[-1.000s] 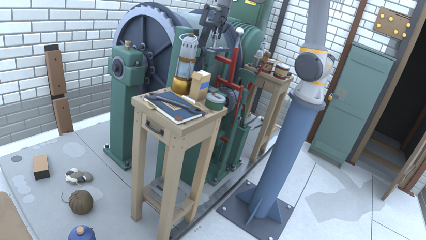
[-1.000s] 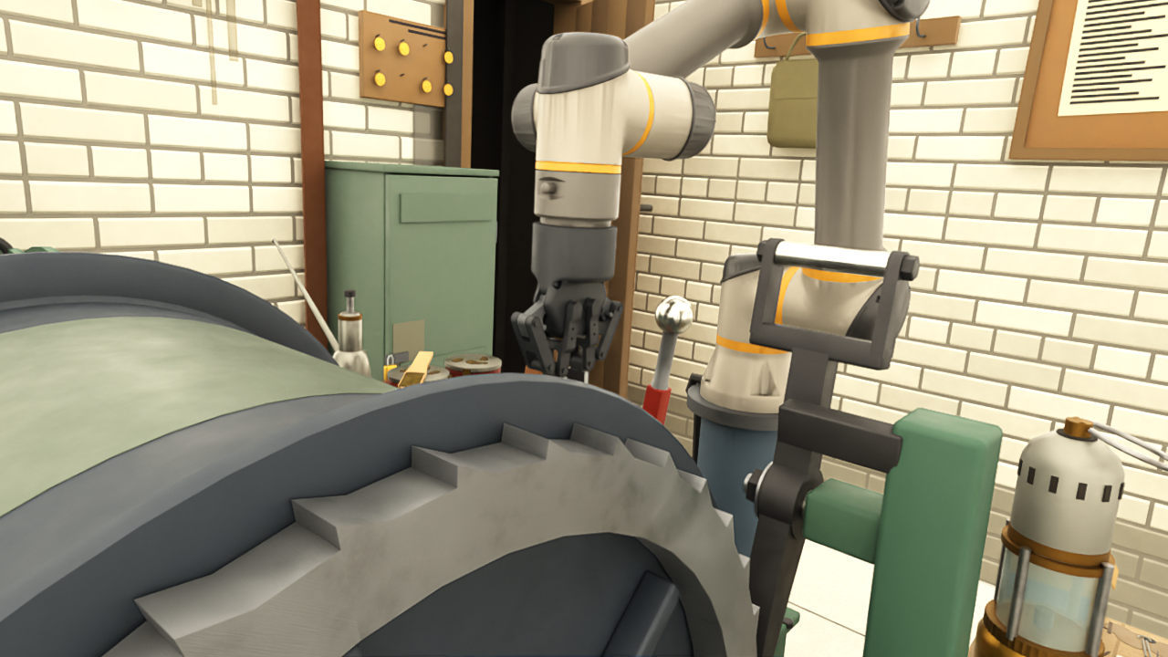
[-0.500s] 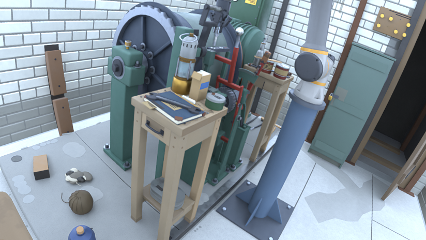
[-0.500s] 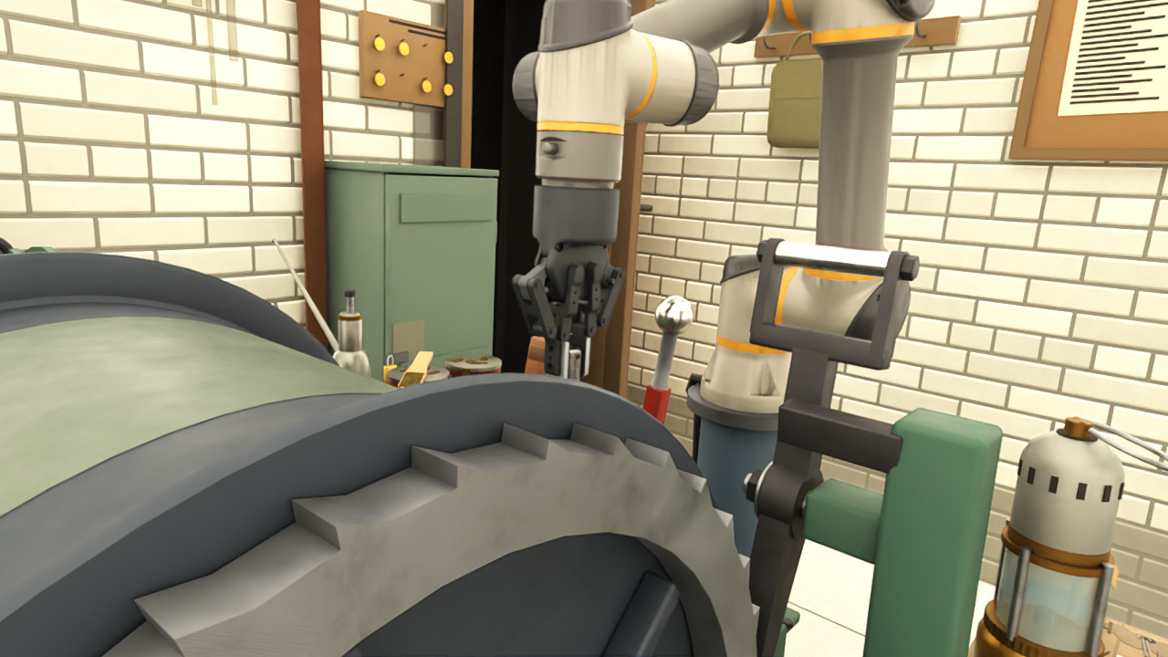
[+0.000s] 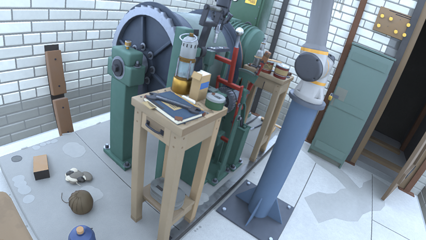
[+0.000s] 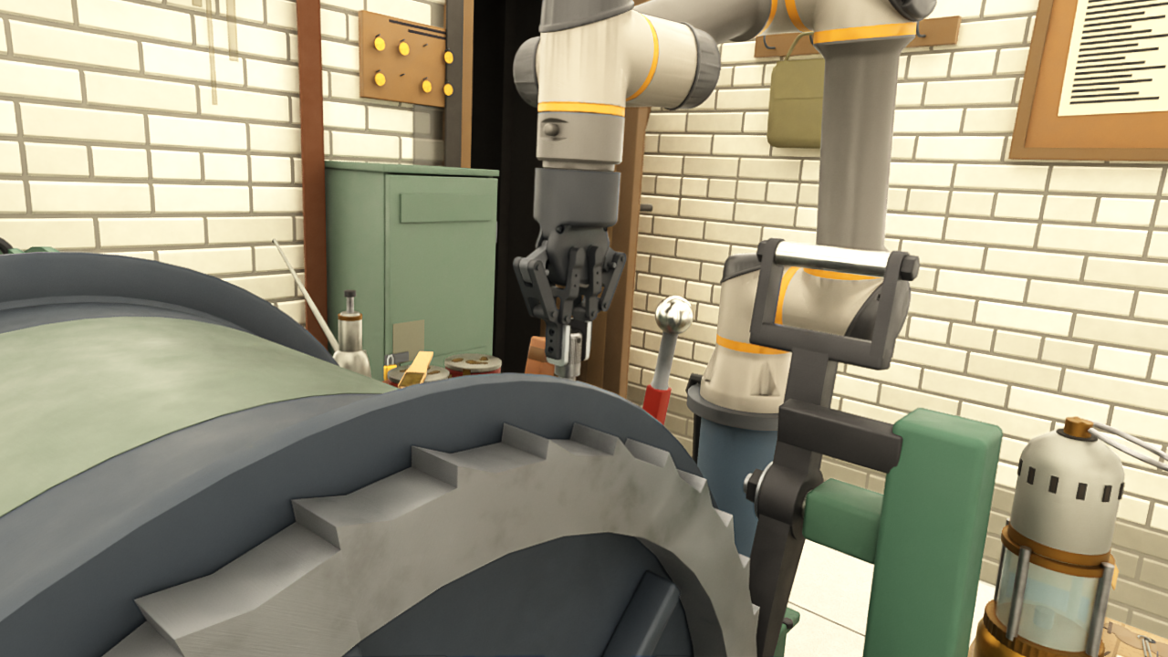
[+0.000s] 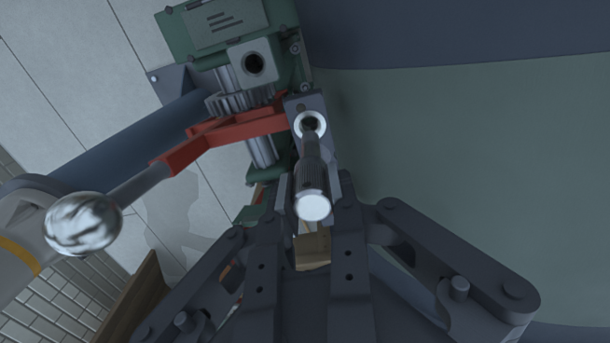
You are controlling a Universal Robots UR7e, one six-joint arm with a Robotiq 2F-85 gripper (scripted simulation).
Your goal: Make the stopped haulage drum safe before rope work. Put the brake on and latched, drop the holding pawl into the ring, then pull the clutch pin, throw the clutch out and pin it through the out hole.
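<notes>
The steel clutch pin (image 7: 310, 186) hangs above a ringed hole (image 7: 308, 123) in a grey bracket beside the drum, its tip pointing down at the hole. The pin is gripped by its knurled head in my closed gripper (image 6: 569, 347), which stands over the drum's flange (image 5: 219, 28). The red clutch lever (image 7: 219, 135) with its chrome ball knob (image 6: 674, 313) reaches out to the left of the hole. The dark holding pawl (image 6: 784, 523) hangs from its green post with its tip against the toothed ring (image 6: 523, 490). The pin's lower end is hidden behind the flange in the second side camera.
The green haulage drum (image 5: 190, 59) fills the middle of the room. A wooden table (image 5: 176, 119) with a lamp (image 5: 186, 62), book and spanner stands in front of it, a second table (image 5: 269, 80) with cans behind. My arm's blue pedestal (image 5: 277, 155) stands to the right.
</notes>
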